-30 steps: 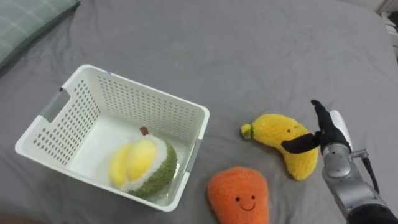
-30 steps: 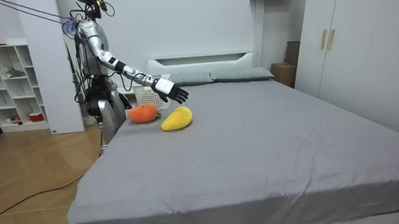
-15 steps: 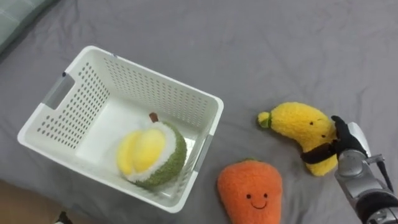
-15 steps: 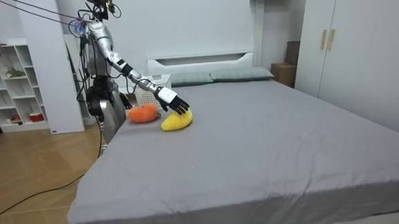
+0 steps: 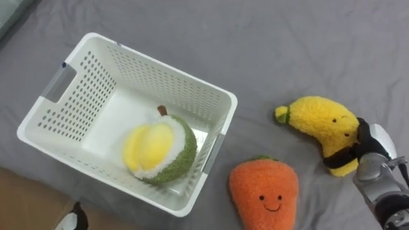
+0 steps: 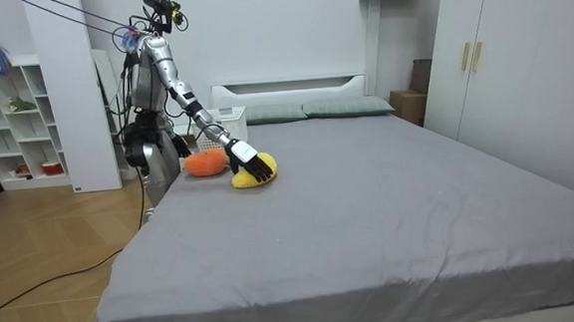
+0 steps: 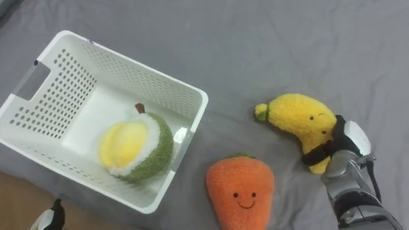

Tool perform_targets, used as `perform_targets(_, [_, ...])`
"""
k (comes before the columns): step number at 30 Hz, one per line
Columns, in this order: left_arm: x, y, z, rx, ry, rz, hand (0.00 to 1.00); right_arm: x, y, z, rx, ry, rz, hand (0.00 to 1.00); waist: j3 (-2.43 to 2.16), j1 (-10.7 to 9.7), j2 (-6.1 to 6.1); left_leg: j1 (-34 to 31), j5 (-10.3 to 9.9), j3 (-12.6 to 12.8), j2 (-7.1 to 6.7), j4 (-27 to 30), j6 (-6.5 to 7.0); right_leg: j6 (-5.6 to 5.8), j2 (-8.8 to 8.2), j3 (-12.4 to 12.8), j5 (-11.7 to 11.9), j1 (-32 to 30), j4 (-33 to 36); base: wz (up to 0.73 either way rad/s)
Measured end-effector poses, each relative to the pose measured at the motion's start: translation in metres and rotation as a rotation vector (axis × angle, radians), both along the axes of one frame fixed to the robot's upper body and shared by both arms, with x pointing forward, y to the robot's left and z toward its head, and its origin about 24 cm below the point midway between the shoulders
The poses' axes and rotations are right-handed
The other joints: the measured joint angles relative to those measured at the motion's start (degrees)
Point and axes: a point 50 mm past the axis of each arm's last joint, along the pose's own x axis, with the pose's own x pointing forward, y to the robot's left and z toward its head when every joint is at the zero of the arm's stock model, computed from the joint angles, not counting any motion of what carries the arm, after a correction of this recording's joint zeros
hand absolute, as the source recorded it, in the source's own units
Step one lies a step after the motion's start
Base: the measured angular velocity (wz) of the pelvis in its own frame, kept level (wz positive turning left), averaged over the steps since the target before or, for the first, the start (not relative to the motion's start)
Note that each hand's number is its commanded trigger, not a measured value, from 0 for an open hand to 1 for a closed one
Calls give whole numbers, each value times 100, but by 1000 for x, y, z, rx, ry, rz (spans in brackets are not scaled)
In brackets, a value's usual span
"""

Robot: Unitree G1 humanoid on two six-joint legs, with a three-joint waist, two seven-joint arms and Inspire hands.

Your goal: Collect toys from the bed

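Right robot hand (image 5: 369, 145), arm stretched out, is open against the banana toy (image 5: 318, 120).

Head pair: both eyes look steeply down from my head onto the near edge of the bed (image 5: 287, 38), close in. Basket (image 5: 153, 89) at left, carrot (image 5: 263, 195) low centre, banana (image 5: 319, 124) and my right hand (image 5: 374, 144) at right; a strip of floor (image 5: 25, 204) at lower left. The right eye sits slightly to the right, so the same things lie further left in its view.

Room camera: stands off by the bed's foot corner, well apart from me, facing the headboard (image 6: 287, 84). I am small at the room view's left, beside the bed.

Shared: carrot, banana, right hand. The basket is probably the white bit behind my arm.
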Motion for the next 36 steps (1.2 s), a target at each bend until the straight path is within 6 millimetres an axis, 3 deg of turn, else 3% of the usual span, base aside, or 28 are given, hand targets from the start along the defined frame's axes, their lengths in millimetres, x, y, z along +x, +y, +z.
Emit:
perform_targets(5, [0, -2, -1, -12, -1, 4, 0, -2, -2, 0, -14, -1, -13, 0, 11, -2, 18, -53, 0, -62, -1, 15, 0, 0, 3, -47, 0, -28, 0, 6])
perform_targets(9, [3, -2, 0, -32, -20, 21, 0, -3, -6, 1, -35, -12, -28, 0, 65, 0, 101, -85, 0, -93, -9, 19, 0, 0, -3, -52, 0, -46, 3, 3])
perform_targets(13, [3, -1, 0, -50, -31, 53, 0, 0, -7, 6, -57, -43, -46, 4, 53, 18, 131, -207, 22, -86, -12, 26, -7, -8, -10, -55, 5, -185, 20, -3])
perform_targets(15, [3, -1, 1, -48, -33, 53, 0, 1, -8, 7, -63, -48, -56, 58, 50, 29, 137, -220, 35, -94, -12, 24, -12, -9, -9, -56, 6, -201, 24, 0])
perform_targets(17, [4, -1, 1, -48, -35, 53, 0, 1, -9, 7, -70, -52, -64, 100, 46, 40, 149, -224, 38, -114, -12, 24, -14, -9, -7, -64, 6, -202, 25, 4])
perform_targets(25, [7, -7, 1, -52, -42, 12, 0, 2, -12, 11, -81, -66, -97, 100, 48, 36, 267, -262, 66, -166, -19, 26, -11, -9, -34, -200, 6, -247, 107, 4])
perform_targets(36, [6, -11, -1, -52, -26, -10, 0, 2, -16, 13, -54, -72, -143, 100, 48, 33, 301, -269, 132, -162, -45, 4, -9, -10, -64, -195, 5, -250, 111, 0])
